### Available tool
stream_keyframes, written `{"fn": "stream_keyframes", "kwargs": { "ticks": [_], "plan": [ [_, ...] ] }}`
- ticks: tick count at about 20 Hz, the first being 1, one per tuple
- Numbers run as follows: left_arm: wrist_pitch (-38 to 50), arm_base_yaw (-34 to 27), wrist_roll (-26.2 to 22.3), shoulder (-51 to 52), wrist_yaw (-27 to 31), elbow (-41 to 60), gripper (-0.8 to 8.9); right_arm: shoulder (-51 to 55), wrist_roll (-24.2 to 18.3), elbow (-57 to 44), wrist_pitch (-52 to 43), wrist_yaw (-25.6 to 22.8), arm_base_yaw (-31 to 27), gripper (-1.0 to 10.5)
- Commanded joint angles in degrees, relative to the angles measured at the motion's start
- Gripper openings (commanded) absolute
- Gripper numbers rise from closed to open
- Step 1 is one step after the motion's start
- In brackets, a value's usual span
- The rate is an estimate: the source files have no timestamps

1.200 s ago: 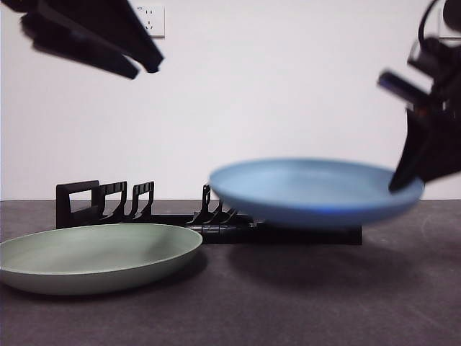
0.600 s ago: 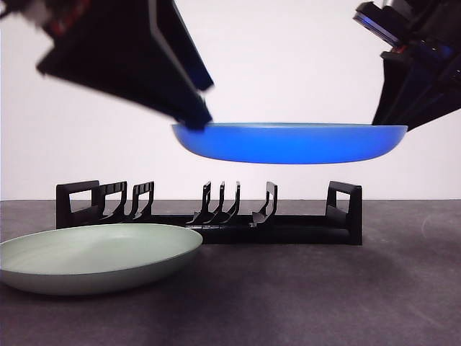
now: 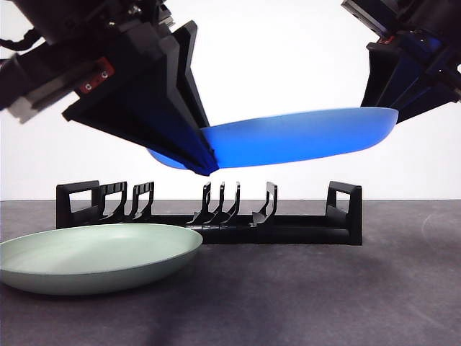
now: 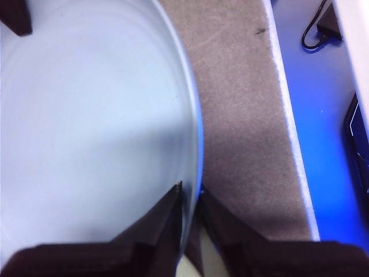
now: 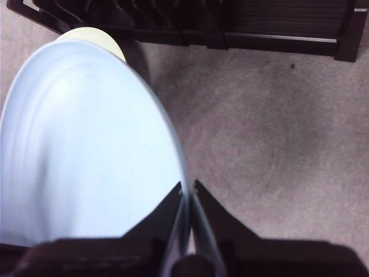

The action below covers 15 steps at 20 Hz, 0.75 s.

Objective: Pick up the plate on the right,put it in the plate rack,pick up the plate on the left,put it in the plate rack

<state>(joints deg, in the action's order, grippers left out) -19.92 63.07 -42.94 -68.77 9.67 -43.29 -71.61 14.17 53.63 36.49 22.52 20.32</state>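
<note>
Nearest the camera, the green plate lies flat on the surface, untouched, just in front of the plate rack. Above the rack, the blue plate is airborne. A second ago it hung low at the right; since then it has risen, and the left pincer has come in and clamped onto its lower rim. The right pincer is clamped on the opposite, higher rim. The plate now tilts, suggesting a handover or a turn toward upright for slotting. The rack's prongs below appear unobstructed; the green plate's rim overlaps the rack's left end.
</note>
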Motion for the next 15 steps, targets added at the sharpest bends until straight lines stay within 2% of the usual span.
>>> {"fn": "stream_keyframes", "kwargs": {
  "ticks": [1,3,4,6,10,15],
  "plan": [
    [0.6,-0.4,2.4,-0.1,0.8,0.0,-0.09,0.3,-0.3,0.6,-1.1,-0.2,0.0,0.5],
    [0.7,-0.4,2.4,-0.1,0.8,0.0,-0.09,1.1,-0.3,1.3,-2.8,-0.4,-0.1,2.7],
    [1.0,-0.4,2.7,-0.1,0.9,0.0,-0.09,1.9,-0.3,1.6,-4.1,-0.4,-0.1,3.2],
    [2.7,-0.4,5.2,-0.1,0.8,0.0,-0.09,3.9,-0.3,2.0,-7.7,-0.5,-0.1,3.2],
    [10.1,-1.6,18.2,0.5,1.0,0.0,-0.09,9.7,-0.3,2.0,-17.5,-4.9,-0.1,3.1],
    [18.3,-11.3,32.9,4.0,-0.3,0.0,-0.09,14.5,-0.3,2.0,-19.6,-12.3,-1.0,3.1]
  ]
}}
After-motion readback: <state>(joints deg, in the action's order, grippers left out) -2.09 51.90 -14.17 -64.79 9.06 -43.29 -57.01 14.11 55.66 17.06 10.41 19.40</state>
